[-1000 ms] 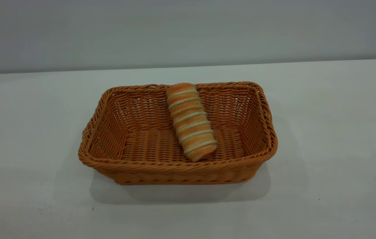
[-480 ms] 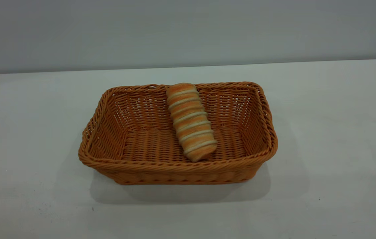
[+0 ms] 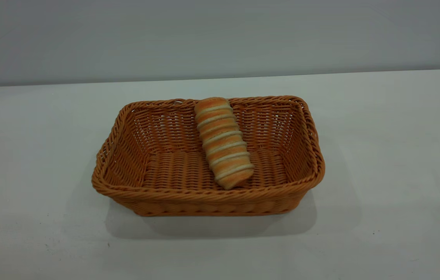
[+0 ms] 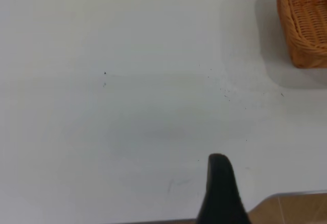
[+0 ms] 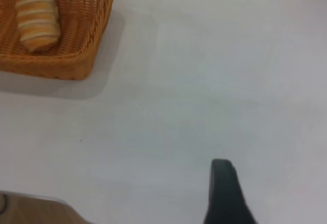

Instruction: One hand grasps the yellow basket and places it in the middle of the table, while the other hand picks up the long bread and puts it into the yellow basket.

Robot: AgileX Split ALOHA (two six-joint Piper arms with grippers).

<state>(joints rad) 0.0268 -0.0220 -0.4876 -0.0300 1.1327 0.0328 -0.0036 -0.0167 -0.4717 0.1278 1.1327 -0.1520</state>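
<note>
The yellow basket (image 3: pixel 208 157) stands on the white table (image 3: pixel 391 155) near its middle. The long bread (image 3: pixel 223 142) lies inside it, one end propped on the far rim and the other on the basket floor. Neither arm shows in the exterior view. Only a dark tip of my left gripper (image 4: pixel 220 191) shows in the left wrist view, over bare table near the table's edge, well away from the basket's corner (image 4: pixel 305 22). A dark tip of my right gripper (image 5: pixel 225 193) shows in the right wrist view, apart from the basket (image 5: pixel 76 50) and bread (image 5: pixel 36 14).
A grey wall runs behind the table. The table's edge and brown floor show in the left wrist view (image 4: pixel 296 208) and in the right wrist view (image 5: pixel 30 211). A few tiny dark specks (image 4: pixel 225 93) lie on the tabletop.
</note>
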